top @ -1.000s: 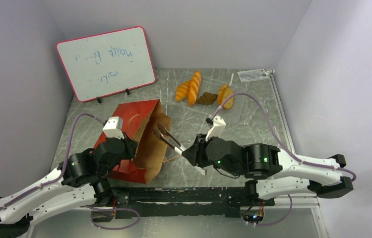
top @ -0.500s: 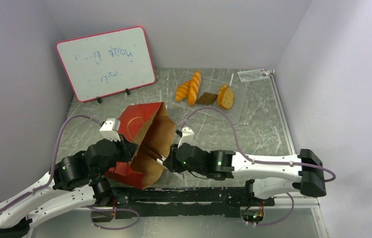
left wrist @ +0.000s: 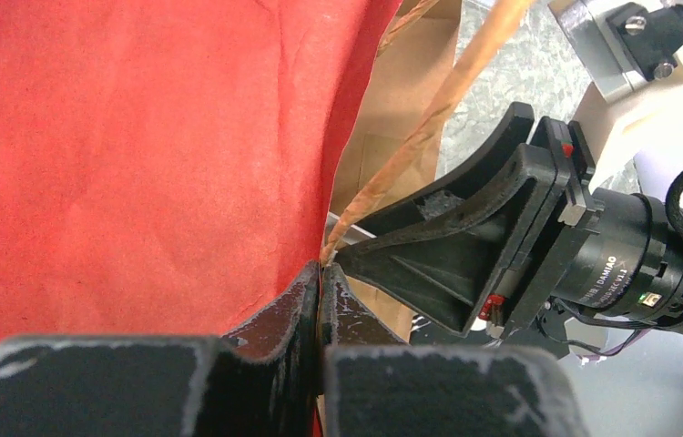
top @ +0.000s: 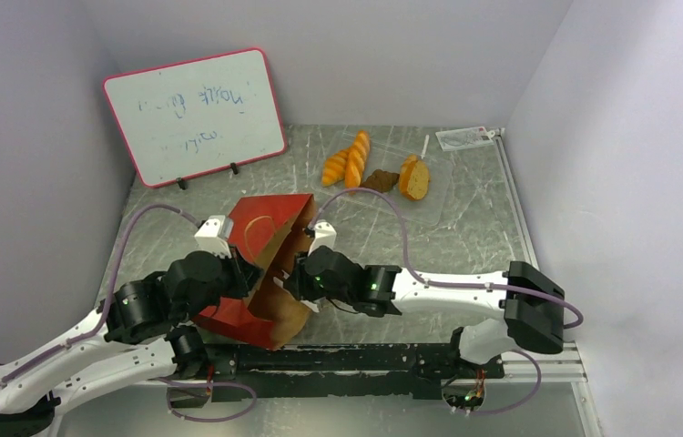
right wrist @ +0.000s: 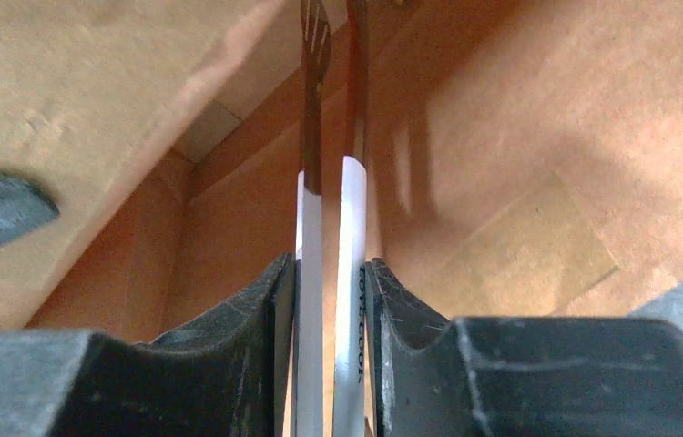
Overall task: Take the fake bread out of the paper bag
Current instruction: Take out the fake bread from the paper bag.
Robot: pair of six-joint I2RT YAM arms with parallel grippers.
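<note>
The red paper bag (top: 260, 228) lies tilted on the table with its brown mouth facing right. My left gripper (top: 249, 284) is shut on the bag's rim beside a twisted brown handle (left wrist: 429, 118); its jaws (left wrist: 321, 282) pinch the paper edge. My right gripper (top: 296, 277) is shut on long tweezers (right wrist: 331, 182) with white handles and reaches into the bag's mouth. The tweezer tips point deep into the kraft interior (right wrist: 502, 137). No bread shows between the tips. Several fake bread pieces lie at the back: two golden loaves (top: 354, 162), a dark brown piece (top: 380, 180) and a rounder loaf (top: 414, 179).
A whiteboard with a red frame (top: 194, 114) leans against the back left wall. A small card (top: 461, 138) lies at the back right corner. The right gripper's black body (left wrist: 502, 246) sits close beside my left fingers. Walls close in on both sides.
My right arm has swung left and pushed the tweezers into the bag's mouth. My left gripper has kept its hold on the bag's rim.
</note>
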